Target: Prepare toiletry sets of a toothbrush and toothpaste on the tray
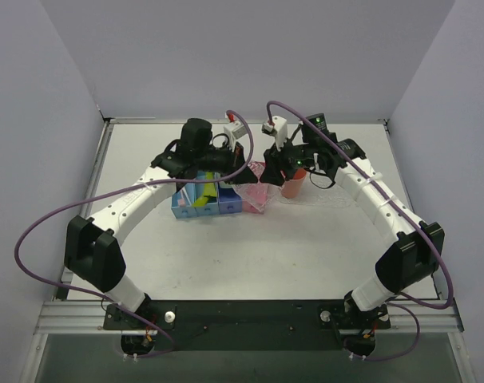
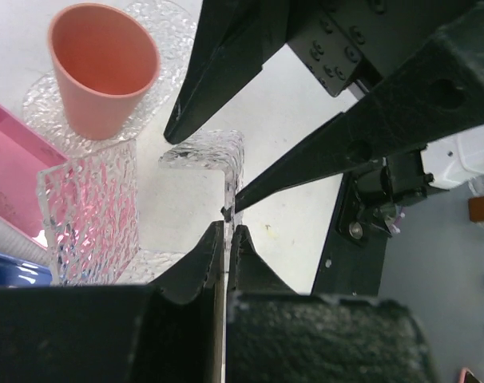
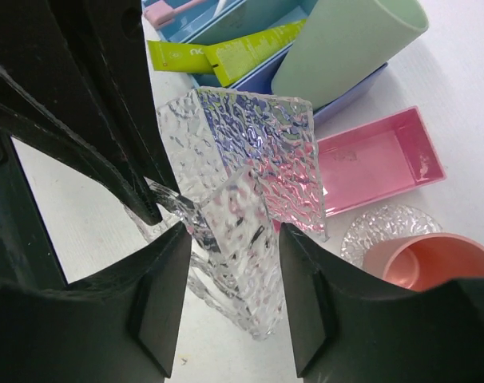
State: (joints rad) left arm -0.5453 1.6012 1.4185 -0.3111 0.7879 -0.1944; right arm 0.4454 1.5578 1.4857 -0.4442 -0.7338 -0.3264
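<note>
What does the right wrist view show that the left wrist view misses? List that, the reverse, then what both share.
Only the right wrist view: the toothpaste, the pink end of the toothbrush and the green cup, all at the blue bins.
Only the left wrist view: nothing more on the table.
Both: the tray, the left end effector pinched shut on a thin edge of it, the right end effector straddling it, the pink box, and the coral cup on its clear coaster.

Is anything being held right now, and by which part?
Left gripper pinches the tray by its thin edge; right gripper straddles it, grip unclear.
</note>
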